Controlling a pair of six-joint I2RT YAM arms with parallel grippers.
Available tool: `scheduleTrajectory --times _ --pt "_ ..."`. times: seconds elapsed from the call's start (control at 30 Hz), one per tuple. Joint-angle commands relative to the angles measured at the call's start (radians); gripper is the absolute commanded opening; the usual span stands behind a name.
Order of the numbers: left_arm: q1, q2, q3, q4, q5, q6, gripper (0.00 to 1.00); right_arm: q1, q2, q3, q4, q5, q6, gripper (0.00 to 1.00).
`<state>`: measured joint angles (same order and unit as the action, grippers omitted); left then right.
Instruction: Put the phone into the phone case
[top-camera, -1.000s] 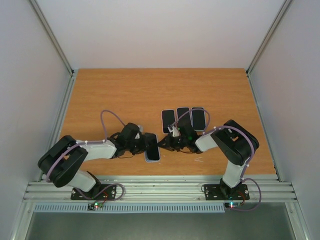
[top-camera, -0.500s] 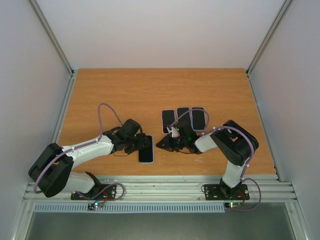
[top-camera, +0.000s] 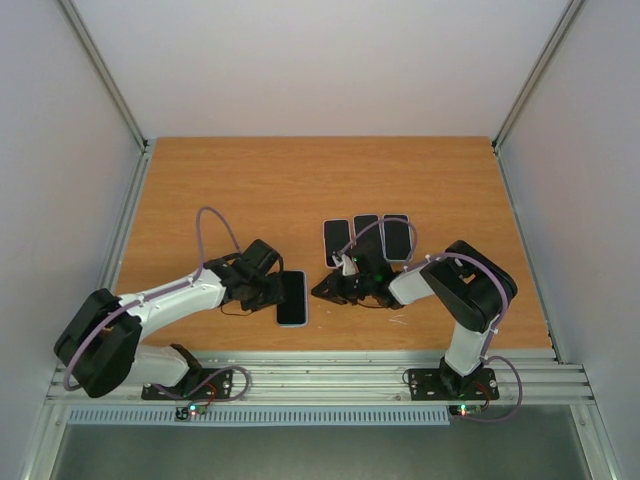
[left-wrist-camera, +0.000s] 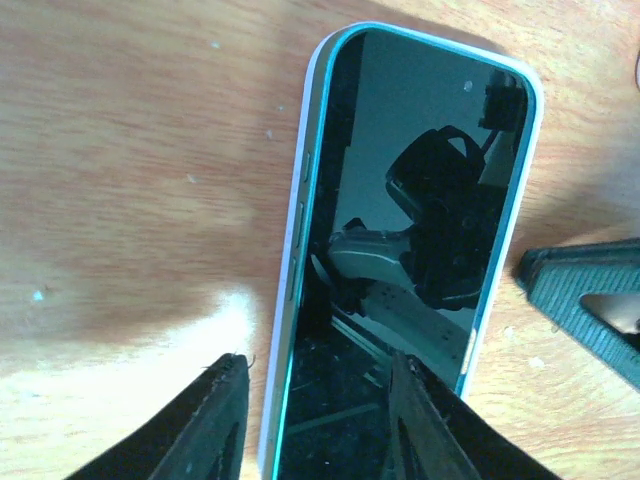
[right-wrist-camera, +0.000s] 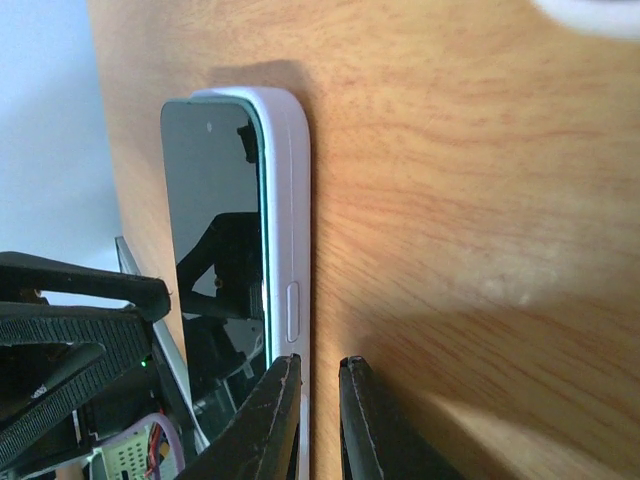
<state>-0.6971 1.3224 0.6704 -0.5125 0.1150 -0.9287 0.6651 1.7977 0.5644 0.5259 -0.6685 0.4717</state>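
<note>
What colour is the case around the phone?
The rounded phone case is whitish, faintly lilac; the right wrist view shows it best.

The table (top-camera: 300, 180) is orange-brown wood with fine darker grain and a few pale specks. On it, the phone (left-wrist-camera: 410, 250) has a glossy black screen edged in bright teal, and the phone case (right-wrist-camera: 288, 180) around it is white with a faint lilac tint. Three more phones (top-camera: 366, 238) at the back show dark screens with pale rims. The left arm (top-camera: 175, 297) and the right arm (top-camera: 420, 283) are white with black joints and purple cables (top-camera: 205, 225). The left gripper (left-wrist-camera: 316, 380) and the right gripper (right-wrist-camera: 320, 365) are matte black.
</note>
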Motion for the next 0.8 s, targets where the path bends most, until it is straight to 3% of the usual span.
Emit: scheduleTrajectory --times 0.0,0.77 --pt "-0.005 0.022 0.003 0.040 0.038 -0.006 0.39 0.029 -0.004 0.021 -0.001 -0.012 -0.015 0.14" --pt "-0.073 0.180 0.085 0.106 0.085 -0.012 0.17 0.071 0.031 0.052 -0.004 -0.015 -0.005 0.12"
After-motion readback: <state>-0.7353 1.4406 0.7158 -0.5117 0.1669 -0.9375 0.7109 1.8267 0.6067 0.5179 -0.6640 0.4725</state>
